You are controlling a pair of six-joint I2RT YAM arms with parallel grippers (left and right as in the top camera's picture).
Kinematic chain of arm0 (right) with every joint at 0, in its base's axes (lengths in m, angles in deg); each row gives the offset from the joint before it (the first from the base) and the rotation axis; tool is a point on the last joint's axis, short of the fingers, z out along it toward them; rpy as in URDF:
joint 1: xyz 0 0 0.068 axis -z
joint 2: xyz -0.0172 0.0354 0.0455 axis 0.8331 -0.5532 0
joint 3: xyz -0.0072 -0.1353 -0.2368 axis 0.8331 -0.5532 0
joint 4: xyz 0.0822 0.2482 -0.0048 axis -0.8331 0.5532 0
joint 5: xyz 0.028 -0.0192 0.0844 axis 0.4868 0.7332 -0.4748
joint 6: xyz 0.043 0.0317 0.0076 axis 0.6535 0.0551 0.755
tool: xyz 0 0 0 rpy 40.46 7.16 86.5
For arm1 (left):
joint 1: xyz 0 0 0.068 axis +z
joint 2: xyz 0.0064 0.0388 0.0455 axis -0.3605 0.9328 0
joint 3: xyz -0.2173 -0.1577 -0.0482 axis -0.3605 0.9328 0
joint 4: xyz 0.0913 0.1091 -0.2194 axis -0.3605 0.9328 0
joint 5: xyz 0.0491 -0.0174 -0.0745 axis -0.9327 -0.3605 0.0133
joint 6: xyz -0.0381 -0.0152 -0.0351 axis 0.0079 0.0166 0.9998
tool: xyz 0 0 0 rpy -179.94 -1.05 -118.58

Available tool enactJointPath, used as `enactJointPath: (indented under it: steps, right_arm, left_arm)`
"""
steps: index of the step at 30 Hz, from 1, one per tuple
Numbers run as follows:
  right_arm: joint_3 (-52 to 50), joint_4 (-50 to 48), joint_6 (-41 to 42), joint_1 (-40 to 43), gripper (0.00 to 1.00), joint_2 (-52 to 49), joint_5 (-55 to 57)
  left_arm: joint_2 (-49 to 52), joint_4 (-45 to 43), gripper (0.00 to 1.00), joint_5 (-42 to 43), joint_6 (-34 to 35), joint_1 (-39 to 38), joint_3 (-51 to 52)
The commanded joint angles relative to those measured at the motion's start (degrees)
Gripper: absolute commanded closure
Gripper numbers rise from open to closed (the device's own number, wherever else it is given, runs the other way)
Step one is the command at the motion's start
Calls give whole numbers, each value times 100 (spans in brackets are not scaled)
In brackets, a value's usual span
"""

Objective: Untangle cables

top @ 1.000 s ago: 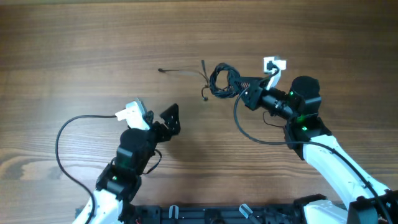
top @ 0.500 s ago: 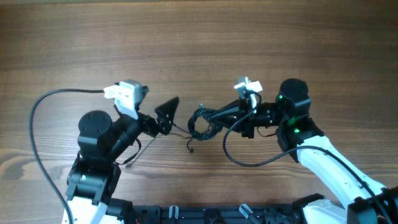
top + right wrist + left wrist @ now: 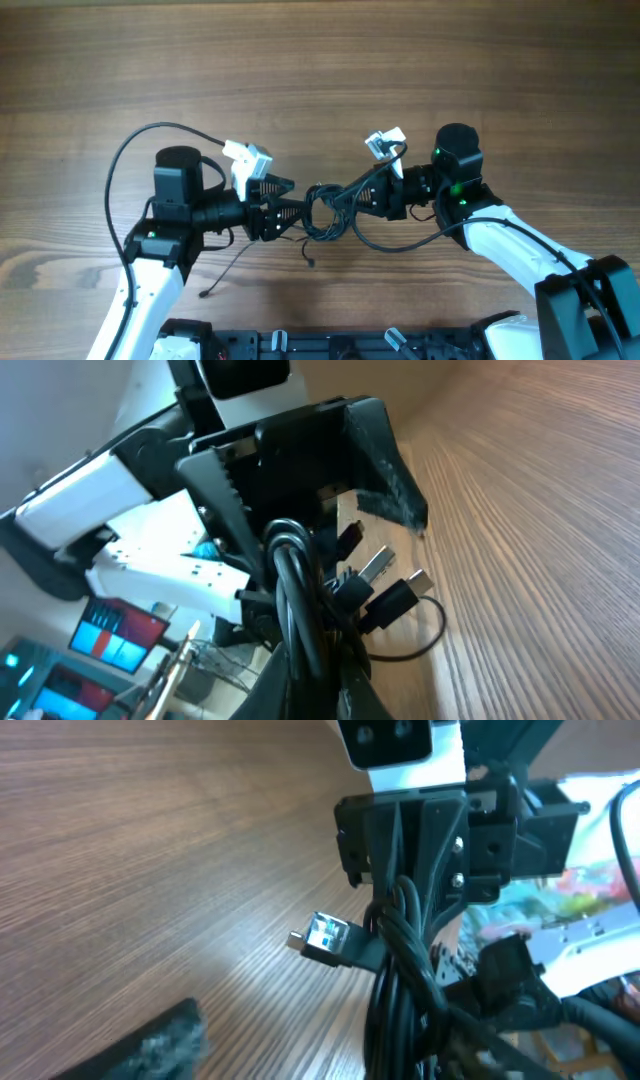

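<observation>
Above the wooden table [image 3: 320, 60], bunched black cables [image 3: 322, 213] are clamped by the right gripper [image 3: 350, 200]; the left gripper [image 3: 291, 201] is seen with jaws apart around them.

My left gripper [image 3: 283, 203] and right gripper [image 3: 362, 198] face tip to tip, cables [image 3: 322, 212] bunched between them: no way through there. Bare table [image 3: 320, 60] lies open beyond; a wire [image 3: 160, 126] loops by my left arm.

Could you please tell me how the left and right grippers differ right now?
The right gripper is shut on the cables; the left gripper is open, jaws either side of them. The right points leftward, the left rightward. Both meet at the same bundle.
</observation>
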Motion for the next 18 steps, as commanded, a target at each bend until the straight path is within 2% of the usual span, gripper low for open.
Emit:
enactJointPath:
  steps: [1, 4, 5, 7, 8, 9, 10, 12, 13, 14, 16, 18]
  right_arm:
    - [105, -48, -378, -20, 93, -66, -424]
    - [105, -48, -422, -20, 94, -66, -420]
    - [105, -48, -422, -28, 94, -66, -415]
    - [105, -48, -439, -175, 93, -66, -273]
    - [105, -46, -525, -304, 93, -66, -26]
    - [105, -46, -525, -378, 93, -66, 302]
    - [105, -37, -522, -404, 82, -68, 695]
    - [105, 101, -498, -398, 44, -66, 1655]
    - [105, 162, -297, -398, 15, -68, 2186]
    - [105, 170, 55, -398, 4, -66, 2559]
    - [105, 173, 603, -407, 0, -66, 2857]
    - [105, 168, 966, -442, 1, -68, 2990]
  left_arm:
    - [22, -15, 32, 83, -258, -251, -59]
    - [22, -17, 37, 39, -258, -354, -59]
    - [22, -24, 43, -57, -258, -354, -59]
    - [22, -350, 67, -136, -254, -356, -59]
    - [22, -651, 96, -136, -236, -354, -59]
    - [22, -813, 96, -138, -236, -354, -59]
    - [22, -896, 96, -175, -236, -354, -59]
    - [20, -927, 96, -610, -184, -348, -59]
    - [20, -953, 96, -1233, 227, -348, -59]
    - [20, -964, 96, -2028, 837, -348, -59]
    - [20, -975, 96, -3432, 2328, -348, -59]
    - [22, -1093, 96, -3781, 3556, -350, -59]
